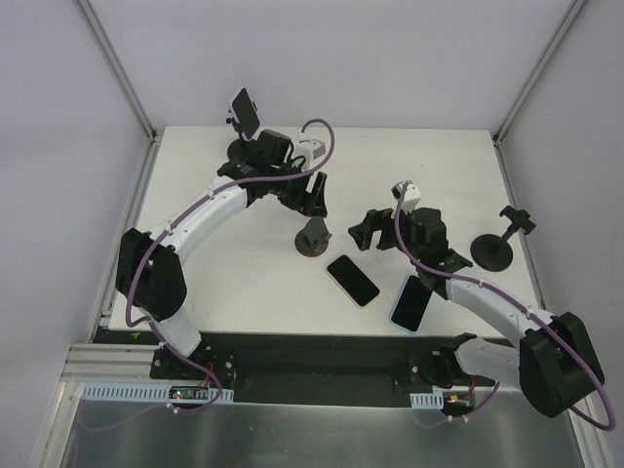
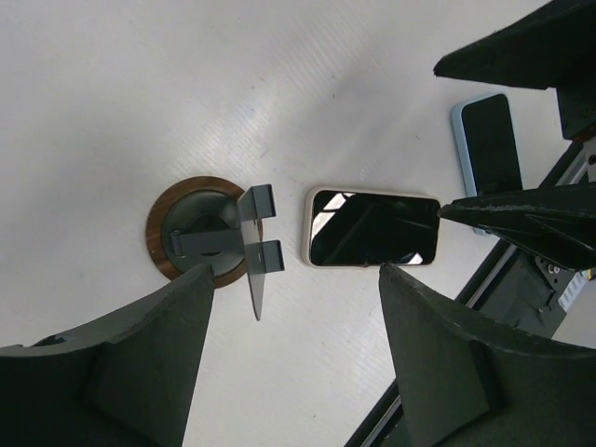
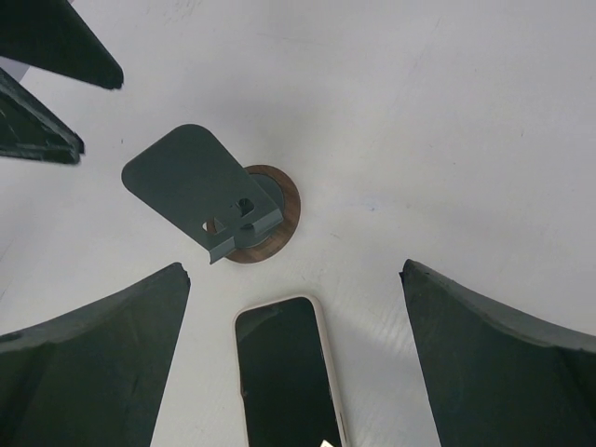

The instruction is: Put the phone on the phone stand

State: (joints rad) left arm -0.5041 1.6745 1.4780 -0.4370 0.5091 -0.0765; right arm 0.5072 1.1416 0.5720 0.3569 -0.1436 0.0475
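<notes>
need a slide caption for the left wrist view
Open left gripper above the phone stand, with a cream-cased phone lying flat beside it.

white table (image 1: 419, 166), pale walls (image 1: 331, 58), metal corner posts (image 1: 117, 63)

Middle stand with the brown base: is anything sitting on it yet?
No, the stand is bare. The cream-cased phone lies flat on the table beside it. The stand's top covers part of its own base, so that patch is unseen.
</notes>
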